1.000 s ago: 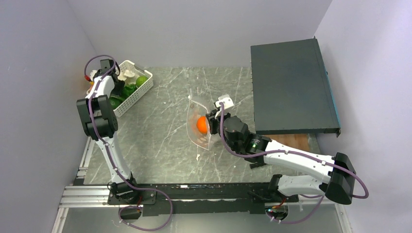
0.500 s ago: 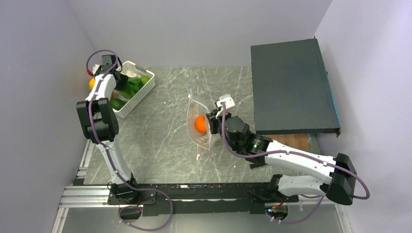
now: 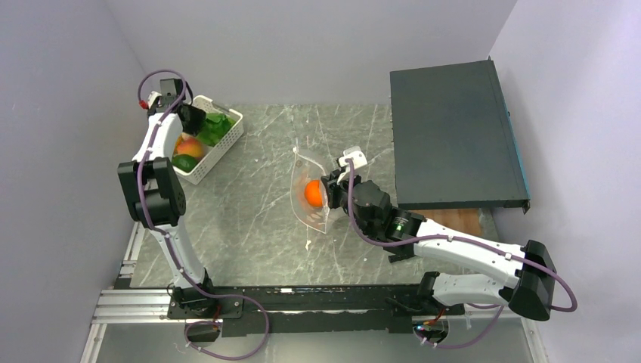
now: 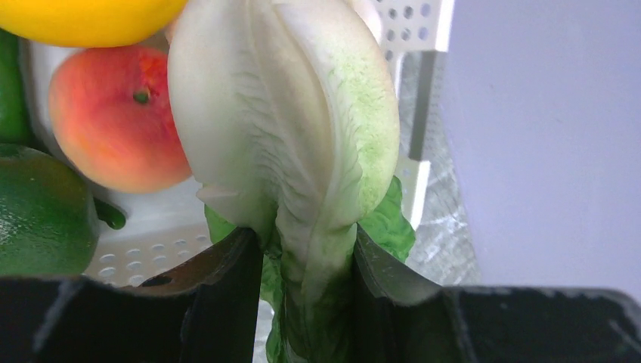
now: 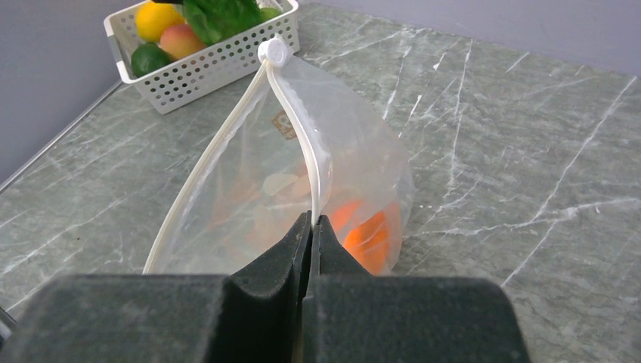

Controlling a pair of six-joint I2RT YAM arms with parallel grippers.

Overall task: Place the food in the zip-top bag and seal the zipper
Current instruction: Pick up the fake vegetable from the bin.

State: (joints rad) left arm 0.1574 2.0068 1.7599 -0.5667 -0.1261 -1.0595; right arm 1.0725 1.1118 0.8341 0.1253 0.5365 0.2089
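Observation:
A leafy green lettuce (image 4: pixel 302 136) is pinched by its pale stem in my left gripper (image 4: pixel 306 257), which hangs over the far end of the white basket (image 3: pixel 215 155); the lettuce (image 3: pixel 215 125) shows there from above. Left in the basket are a red-orange fruit (image 4: pixel 113 121), a yellow citrus (image 4: pixel 91 15) and a round green fruit (image 4: pixel 38 212). The clear zip-top bag (image 5: pixel 249 181) stands mid-table with its mouth open. My right gripper (image 5: pixel 311 223) is shut on its zipper (image 5: pixel 314 151) rim. An orange fruit (image 5: pixel 366 231) lies inside.
A large dark flat box (image 3: pixel 453 140) fills the table's right side, close behind the right arm. The basket sits at the far left against the wall. A white slider (image 5: pixel 274 51) sits at the far end of the zipper.
My left gripper has risen from the basket's left end and swung toward its far right end with the lettuce, uncovering the red-orange fruit. The right gripper and bag have stayed put.

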